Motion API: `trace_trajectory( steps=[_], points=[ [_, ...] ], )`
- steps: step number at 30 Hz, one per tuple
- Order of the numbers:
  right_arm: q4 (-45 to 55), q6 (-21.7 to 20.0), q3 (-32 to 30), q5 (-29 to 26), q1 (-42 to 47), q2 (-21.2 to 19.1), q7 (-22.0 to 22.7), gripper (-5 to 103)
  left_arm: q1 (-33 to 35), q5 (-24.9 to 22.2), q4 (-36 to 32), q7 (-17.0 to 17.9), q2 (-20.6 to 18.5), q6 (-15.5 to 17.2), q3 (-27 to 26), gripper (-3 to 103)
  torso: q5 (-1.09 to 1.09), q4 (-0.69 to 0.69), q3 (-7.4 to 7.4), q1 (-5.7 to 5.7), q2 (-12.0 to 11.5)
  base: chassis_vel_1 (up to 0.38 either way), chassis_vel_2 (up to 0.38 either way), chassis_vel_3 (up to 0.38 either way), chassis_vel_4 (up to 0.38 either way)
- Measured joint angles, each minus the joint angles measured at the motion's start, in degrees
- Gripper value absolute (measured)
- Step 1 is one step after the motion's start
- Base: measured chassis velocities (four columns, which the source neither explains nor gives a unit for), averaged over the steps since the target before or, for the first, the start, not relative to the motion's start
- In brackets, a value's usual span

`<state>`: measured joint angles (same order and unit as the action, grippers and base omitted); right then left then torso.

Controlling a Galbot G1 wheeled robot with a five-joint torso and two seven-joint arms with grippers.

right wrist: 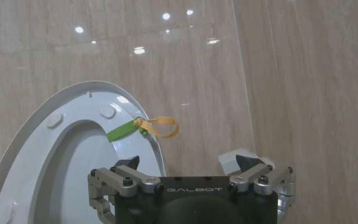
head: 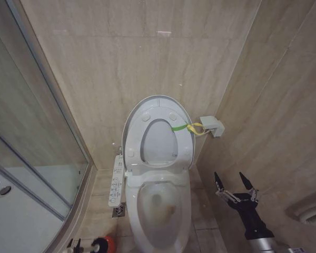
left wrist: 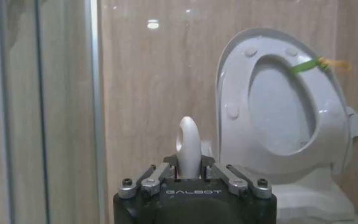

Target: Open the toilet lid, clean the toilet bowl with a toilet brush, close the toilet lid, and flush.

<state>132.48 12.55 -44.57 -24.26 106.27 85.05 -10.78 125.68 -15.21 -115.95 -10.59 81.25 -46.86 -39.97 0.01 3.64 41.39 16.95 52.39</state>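
The toilet lid [head: 158, 99] stands raised against the back wall, with the white seat ring [head: 132, 143] up in front of it and a green-and-yellow band [head: 187, 127] tied at its right edge. Below lies the open toilet bowl [head: 161, 208] with a brownish stain inside. In the left wrist view, my left gripper [left wrist: 189, 169] is shut on the looped white handle of the toilet brush [left wrist: 188, 140]. In the head view that gripper [head: 73, 245] sits low on the floor side, left of the bowl. My right gripper [head: 235, 183] hangs open to the right of the bowl, holding nothing.
A squat red holder [head: 110, 243] stands on the floor just right of my left gripper. A button panel [head: 116, 182] runs along the toilet's left side above a floor drain [head: 119, 211]. The glass shower door [head: 39, 150] closes off the left; a grey wall box [head: 212, 126] sits right of the lid.
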Motion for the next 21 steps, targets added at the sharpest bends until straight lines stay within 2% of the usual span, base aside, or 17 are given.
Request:
trace_trajectory(
  steps=[6,10,11,15,16,20,21],
  points=[
    [0.00,0.00,0.00,0.00,0.00,0.00,0.00,100,2.29,1.86,-5.68,-1.37,0.22,0.03,0.67,23,0.00,0.00,0.00,0.00,0.00,0.000,0.000,0.000,0.000],
    [0.00,0.00,0.00,0.00,0.00,0.00,0.00,100,2.14,3.93,-10.64,-5.07,-0.96,0.78,0.89,23,0.00,0.00,0.00,0.00,0.00,0.000,0.000,0.000,0.000],
    [0.00,0.00,0.00,0.00,0.00,0.00,0.00,100,2.14,3.93,-10.64,-5.07,-0.96,0.78,0.89,23,0.00,0.00,0.00,0.00,0.00,0.000,0.000,0.000,0.000],
    [0.00,0.00,0.00,0.00,0.00,0.00,-0.01,100,0.65,1.00,-13.40,-8.62,-3.37,3.89,0.26,23,0.00,0.00,0.00,0.00,0.00,0.000,0.000,0.000,0.000],
    [0.00,0.00,0.00,0.00,0.00,0.00,-0.01,100,0.65,1.00,-13.40,-8.62,-3.37,3.89,0.26,23,0.00,0.00,0.00,0.00,0.00,0.000,0.000,0.000,0.000],
    [0.00,0.00,0.00,0.00,0.00,0.00,-0.01,100,-2.20,-3.73,-15.00,-13.05,-6.20,8.19,0.31,23,-0.01,0.00,0.00,0.00,0.00,0.000,0.000,0.000,0.000],
    [0.00,0.00,0.00,0.00,0.00,0.00,-0.01,100,-2.20,-3.73,-15.00,-13.05,-6.20,8.19,0.31,23,-0.01,0.00,0.00,0.00,0.00,0.000,0.000,0.000,0.000]
  ],
)
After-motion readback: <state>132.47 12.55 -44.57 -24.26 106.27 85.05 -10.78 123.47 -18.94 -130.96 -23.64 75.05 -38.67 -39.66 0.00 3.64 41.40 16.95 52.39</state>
